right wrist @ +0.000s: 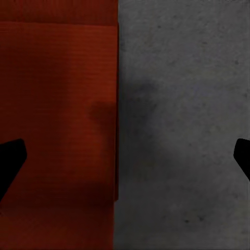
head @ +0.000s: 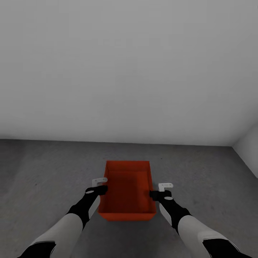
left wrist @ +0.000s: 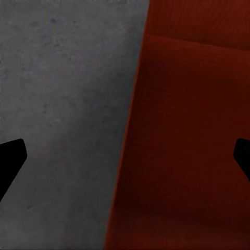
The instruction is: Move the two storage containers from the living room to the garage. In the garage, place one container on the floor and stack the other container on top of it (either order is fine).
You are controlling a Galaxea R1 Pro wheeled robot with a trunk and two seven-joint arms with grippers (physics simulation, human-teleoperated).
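Note:
One orange-red storage container [head: 127,190] stands open side up on the dark grey concrete floor [head: 43,179] of the garage, just in front of me. My left gripper [head: 104,188] is at its left wall and my right gripper [head: 154,193] at its right wall. In the left wrist view the left gripper [left wrist: 130,148] is open. It straddles the container [left wrist: 192,130] wall, one finger [left wrist: 10,164] over the floor [left wrist: 62,104]. The right gripper [right wrist: 130,148] is open too, astride the other wall of the container [right wrist: 57,104]. The bin touches the ground.
A plain white-grey wall [head: 129,71] rises a short way beyond the container. A second wall [head: 249,150] meets it at the far right, forming a corner. Bare concrete [right wrist: 182,104] spreads to both sides of the bin.

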